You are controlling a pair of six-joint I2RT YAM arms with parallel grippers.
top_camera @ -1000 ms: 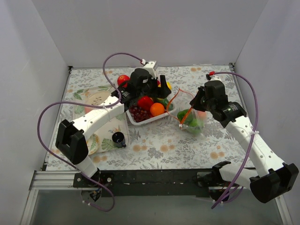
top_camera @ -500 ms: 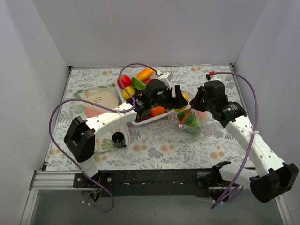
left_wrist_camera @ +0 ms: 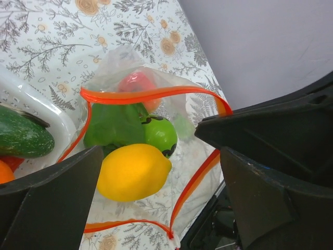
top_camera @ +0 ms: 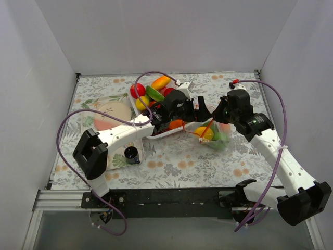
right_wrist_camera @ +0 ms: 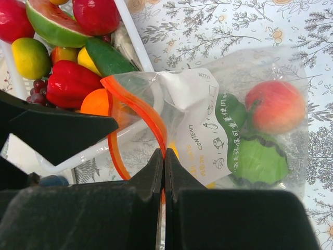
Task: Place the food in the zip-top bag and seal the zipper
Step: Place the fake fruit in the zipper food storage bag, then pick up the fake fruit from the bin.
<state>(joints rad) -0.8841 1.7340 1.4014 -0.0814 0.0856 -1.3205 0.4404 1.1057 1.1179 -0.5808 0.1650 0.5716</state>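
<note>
Plate [top_camera: 111,112], patterned, far left on the floral table [top_camera: 177,161]. White tray [top_camera: 158,134] next, where we count watermelon slice [right_wrist_camera: 54,23], red pepper [right_wrist_camera: 67,83], cucumber [right_wrist_camera: 106,57] and more food [top_camera: 161,82]. Left gripper [top_camera: 202,112] just right of the tray, fingers [left_wrist_camera: 52,198] spread wide above the mouth of the zip-top bag [right_wrist_camera: 200,125]; we find a lemon [left_wrist_camera: 133,172], green pepper [left_wrist_camera: 112,125] and red fruit [right_wrist_camera: 274,107] lying inside. Bag lies on the table between tray and right arm. Right gripper [right_wrist_camera: 163,156] clamped on the zipper [left_wrist_camera: 140,95], that edge raised off the table.
</note>
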